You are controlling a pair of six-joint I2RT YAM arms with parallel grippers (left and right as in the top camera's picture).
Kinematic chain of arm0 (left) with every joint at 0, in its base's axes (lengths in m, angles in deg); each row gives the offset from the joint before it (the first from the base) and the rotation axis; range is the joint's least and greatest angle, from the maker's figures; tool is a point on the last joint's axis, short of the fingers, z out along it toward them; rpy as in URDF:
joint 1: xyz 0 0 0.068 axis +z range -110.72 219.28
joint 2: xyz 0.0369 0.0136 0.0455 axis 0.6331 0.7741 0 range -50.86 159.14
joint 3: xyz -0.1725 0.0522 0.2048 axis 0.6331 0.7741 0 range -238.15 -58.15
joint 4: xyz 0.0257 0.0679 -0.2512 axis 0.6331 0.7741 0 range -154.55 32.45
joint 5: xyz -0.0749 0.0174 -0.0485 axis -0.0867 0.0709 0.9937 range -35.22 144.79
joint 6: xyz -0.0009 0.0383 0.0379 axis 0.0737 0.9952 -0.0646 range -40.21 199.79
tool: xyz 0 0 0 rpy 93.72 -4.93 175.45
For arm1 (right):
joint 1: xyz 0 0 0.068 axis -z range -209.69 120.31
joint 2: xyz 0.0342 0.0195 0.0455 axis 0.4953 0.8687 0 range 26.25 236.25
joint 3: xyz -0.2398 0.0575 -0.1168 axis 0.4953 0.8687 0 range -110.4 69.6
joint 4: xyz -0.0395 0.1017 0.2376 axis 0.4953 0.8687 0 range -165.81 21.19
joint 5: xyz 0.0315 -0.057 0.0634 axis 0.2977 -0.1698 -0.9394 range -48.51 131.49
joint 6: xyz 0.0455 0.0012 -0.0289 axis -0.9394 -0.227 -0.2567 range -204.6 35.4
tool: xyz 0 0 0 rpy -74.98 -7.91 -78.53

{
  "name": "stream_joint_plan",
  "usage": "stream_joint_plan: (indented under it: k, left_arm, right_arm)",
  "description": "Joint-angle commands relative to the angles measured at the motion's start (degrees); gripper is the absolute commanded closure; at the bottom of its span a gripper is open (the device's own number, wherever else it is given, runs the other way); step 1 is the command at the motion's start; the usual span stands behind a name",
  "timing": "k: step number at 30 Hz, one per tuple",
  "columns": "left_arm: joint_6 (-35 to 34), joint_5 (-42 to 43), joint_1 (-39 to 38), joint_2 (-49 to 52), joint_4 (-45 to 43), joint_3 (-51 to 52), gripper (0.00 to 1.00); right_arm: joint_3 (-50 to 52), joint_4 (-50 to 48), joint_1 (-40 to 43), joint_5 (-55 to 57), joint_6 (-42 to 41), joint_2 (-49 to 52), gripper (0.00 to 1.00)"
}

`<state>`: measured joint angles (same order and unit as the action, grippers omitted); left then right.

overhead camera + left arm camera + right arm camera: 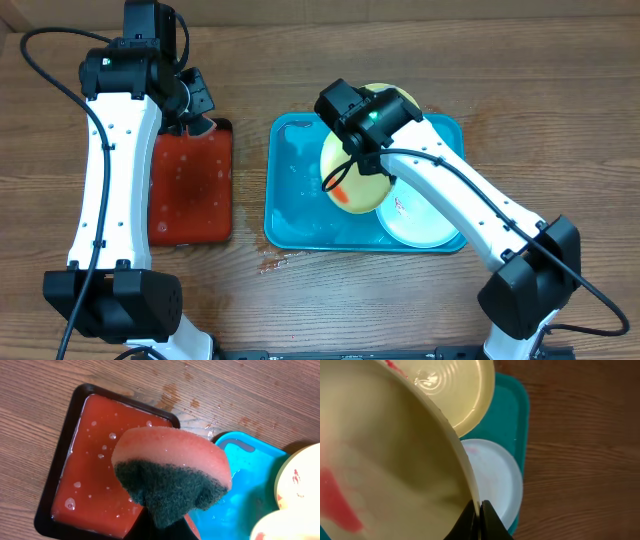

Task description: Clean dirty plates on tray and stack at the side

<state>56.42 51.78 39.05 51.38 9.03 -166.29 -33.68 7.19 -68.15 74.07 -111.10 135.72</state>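
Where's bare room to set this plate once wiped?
Bare table right of the blue tray, and the strip in front of both trays. Crowded: the blue tray, holding another yellow plate and the light blue plate; the gap to the red tray is narrow.

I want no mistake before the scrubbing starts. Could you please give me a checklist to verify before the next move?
1. Sponge in the left gripper: ok, clamped, by the red tray.
2. Held plate in the right gripper: ok, shut on its rim, tilted over the blue tray.
3. Held plate clean: not ok, an orange smear shows.
4. Sponge touching the held plate: not ok, they are apart.
5. Other plates on the blue tray: ok, yellow plate and light blue plate.
6. Sponge wet enough: cannot tell.
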Motion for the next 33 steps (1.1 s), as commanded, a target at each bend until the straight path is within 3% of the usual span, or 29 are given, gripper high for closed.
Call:
stream_joint_plan:
  k: [1, 8, 20, 33]
  left_arm:
    - [1.6, -0.4, 0.3, 0.6, 0.0, 0.1, 0.96]
    - [1.6, -2.1, 0.3, 0.7, -0.1, 0.1, 0.96]
    - [1.6, -4.5, 0.4, 1.3, 0.2, 0.1, 0.96]
    - [1.6, -4.9, 3.0, 1.3, 1.2, 0.1, 0.96]
  right_arm:
    - [-3.1, 0.7, -1.1, 7.9, 1.5, -2.3, 0.96]
    - [-3.7, 0.7, -5.2, 17.9, 11.6, -2.3, 0.96]
    - [-3.7, -0.2, -15.8, 43.3, 19.8, -2.3, 0.96]
    - [-3.7, -2.1, -21.4, 48.4, 24.2, -2.3, 0.96]
